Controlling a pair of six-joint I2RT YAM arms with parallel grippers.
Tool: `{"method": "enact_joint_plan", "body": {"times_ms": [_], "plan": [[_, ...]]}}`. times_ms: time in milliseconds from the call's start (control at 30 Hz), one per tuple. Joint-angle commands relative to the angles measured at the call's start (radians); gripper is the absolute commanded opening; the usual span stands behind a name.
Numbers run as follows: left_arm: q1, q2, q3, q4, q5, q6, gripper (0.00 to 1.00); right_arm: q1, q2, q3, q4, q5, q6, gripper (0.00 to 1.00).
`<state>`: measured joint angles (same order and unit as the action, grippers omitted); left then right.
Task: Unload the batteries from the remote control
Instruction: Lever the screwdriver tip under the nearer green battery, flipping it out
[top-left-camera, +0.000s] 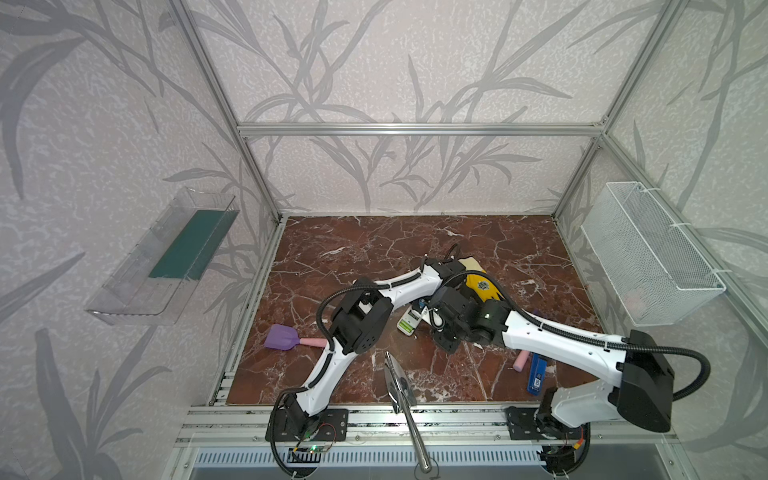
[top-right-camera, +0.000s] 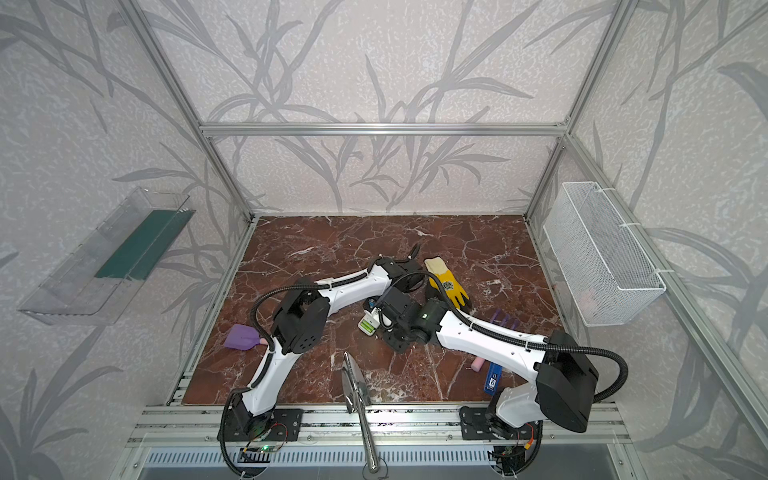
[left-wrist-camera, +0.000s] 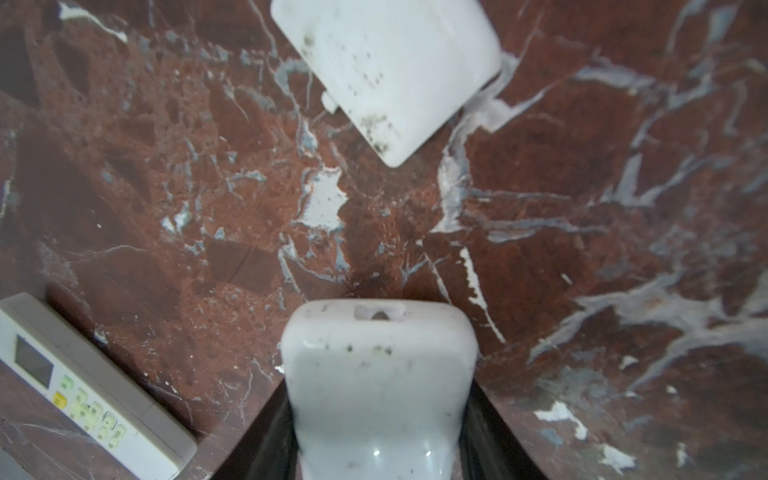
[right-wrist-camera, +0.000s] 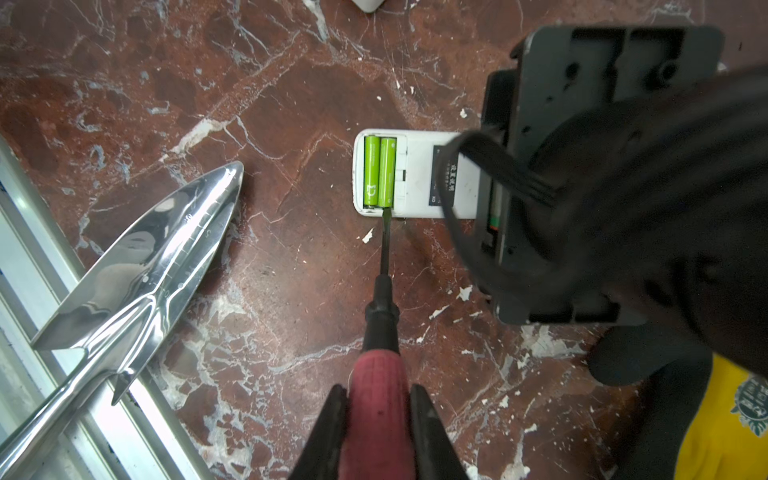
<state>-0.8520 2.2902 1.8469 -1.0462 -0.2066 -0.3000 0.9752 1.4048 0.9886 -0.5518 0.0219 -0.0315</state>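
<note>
your right gripper (right-wrist-camera: 379, 399) is pinching the red screwdriver (right-wrist-camera: 381, 320), tip right at the end of one lime battery (right-wrist-camera: 387, 172) in the open remote (right-wrist-camera: 419, 174). left gripper (left-wrist-camera: 380, 388) is clamped on that remote.

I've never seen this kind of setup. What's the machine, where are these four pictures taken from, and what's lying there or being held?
Two white robot arms stand at a marble table. Two pictures look down from overhead, nearly identical; the other two come from cameras on each arm's wrist. The left gripper clamps a white remote whose back is open, showing two green batteries. The right gripper holds a pink-handled screwdriver, its tip at one battery's end. Loose nearby: the battery cover, a second remote, metal trowel, yellow glove, purple scoop.
</note>
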Motion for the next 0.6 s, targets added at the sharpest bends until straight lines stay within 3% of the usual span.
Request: {"method": "enact_joint_plan", "body": {"times_ms": [0,567], "plan": [[-0.016,0.09,-0.028,-0.019,0.054,-0.022,0.1,0.006,-0.008,-0.08,0.159,-0.064,0.033,0.0],[-0.014,0.114,-0.034,0.013,0.122,-0.011,0.08,0.008,-0.136,-0.333,0.404,-0.028,0.091,0.0]]}}
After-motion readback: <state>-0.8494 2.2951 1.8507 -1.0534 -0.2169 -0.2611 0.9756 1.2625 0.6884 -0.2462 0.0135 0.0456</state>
